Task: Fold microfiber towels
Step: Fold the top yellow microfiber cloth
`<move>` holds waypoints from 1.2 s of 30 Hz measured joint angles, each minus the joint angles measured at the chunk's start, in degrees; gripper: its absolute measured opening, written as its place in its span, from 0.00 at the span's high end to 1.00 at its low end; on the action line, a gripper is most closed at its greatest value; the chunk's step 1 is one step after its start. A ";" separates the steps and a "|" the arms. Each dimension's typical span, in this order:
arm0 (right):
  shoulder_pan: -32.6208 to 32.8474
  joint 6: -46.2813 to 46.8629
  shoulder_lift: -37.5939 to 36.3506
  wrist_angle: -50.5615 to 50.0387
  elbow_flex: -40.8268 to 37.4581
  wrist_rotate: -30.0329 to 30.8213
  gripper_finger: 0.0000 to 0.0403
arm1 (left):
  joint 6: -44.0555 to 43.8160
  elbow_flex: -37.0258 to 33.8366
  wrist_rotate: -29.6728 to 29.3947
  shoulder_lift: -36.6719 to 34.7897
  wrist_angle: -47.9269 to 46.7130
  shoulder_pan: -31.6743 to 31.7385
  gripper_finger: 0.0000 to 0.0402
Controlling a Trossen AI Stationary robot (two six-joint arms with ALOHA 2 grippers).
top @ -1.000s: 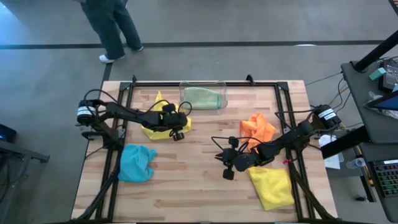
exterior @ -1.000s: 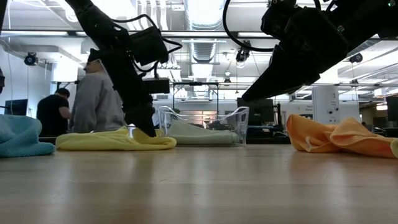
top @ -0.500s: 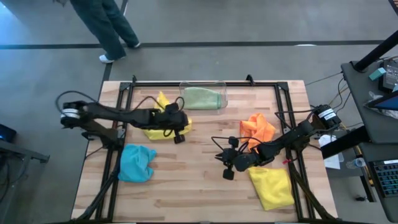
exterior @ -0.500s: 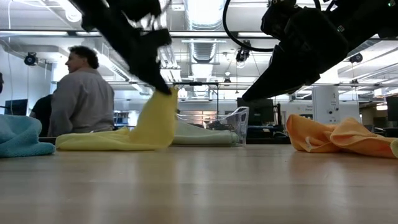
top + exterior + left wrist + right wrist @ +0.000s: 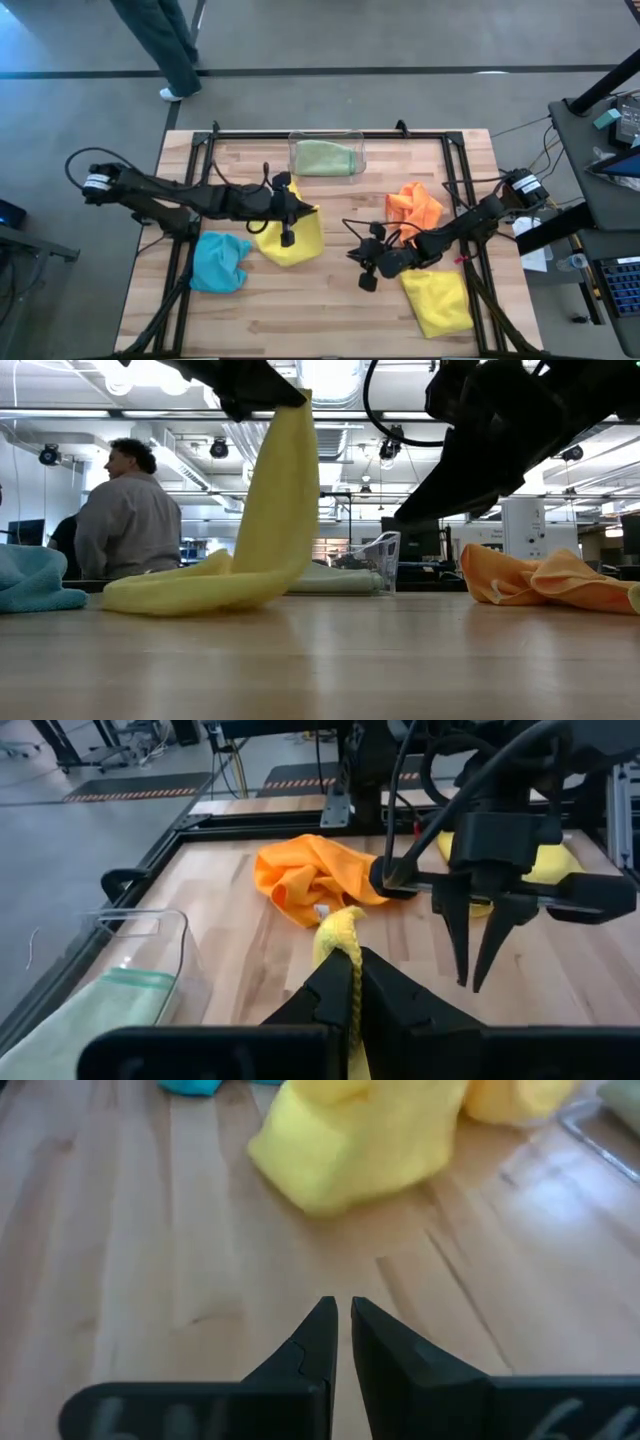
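I hold one corner of a yellow towel pinched tight between my left fingers, lifted well above the table so the cloth hangs free and I can drag it out toward the open middle, where there is room to spread it flat for folding. It droops in a long soft strip from my grip, and its lower end lies bunched on the wood, just beside the blue towel. My right fingers are nearly closed on nothing, hovering low over bare wood near the middle, waiting to the left of the orange towel and the second yellow towel. The pale green towel lies in the clear bin at the far edge; it looks loosely folded, though I cannot be sure through the plastic.
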 joint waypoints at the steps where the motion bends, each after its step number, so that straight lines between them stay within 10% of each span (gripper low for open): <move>1: 0.38 0.30 0.00 -0.01 0.00 0.02 0.93 | 0.03 0.00 -0.02 0.00 0.11 -0.12 1.00; 36: 3.52 3.78 0.00 0.14 0.00 0.54 0.93 | 10.36 2.60 -0.20 0.45 2.56 0.01 1.00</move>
